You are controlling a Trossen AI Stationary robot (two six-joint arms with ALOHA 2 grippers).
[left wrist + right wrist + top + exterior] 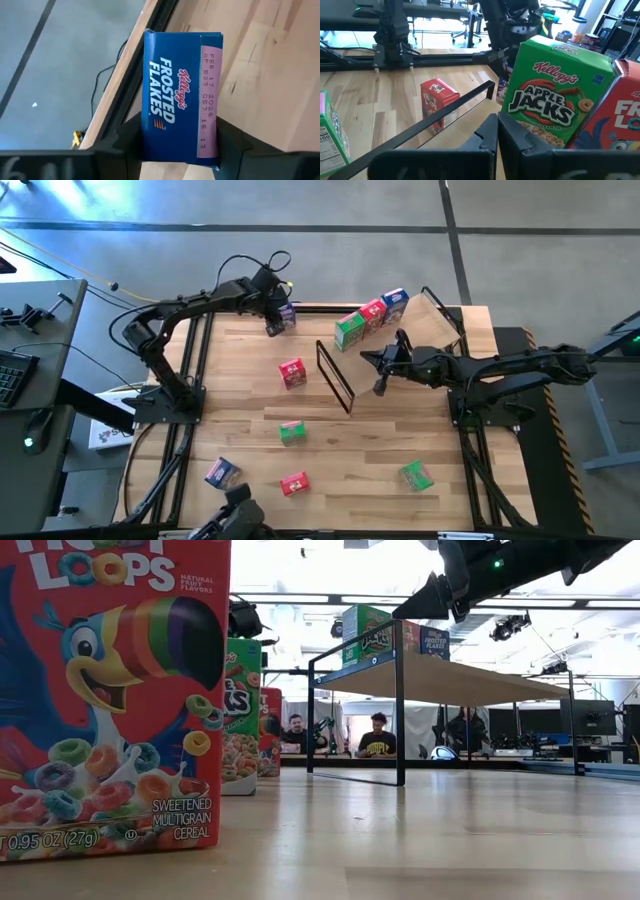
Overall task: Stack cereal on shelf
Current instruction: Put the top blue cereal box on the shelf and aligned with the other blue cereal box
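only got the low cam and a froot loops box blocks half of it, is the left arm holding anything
Observer: Yes, the left jaws are shut on a blue Frosted Flakes box, up at the far edge of the table.
Operator: and the right one
Observer: The right jaws are shut and empty, just above the shelf.
Operator: how many boxes lie loose on the table
Observer: Five: a red box, a green box, a blue box, a second red box and a second green box.
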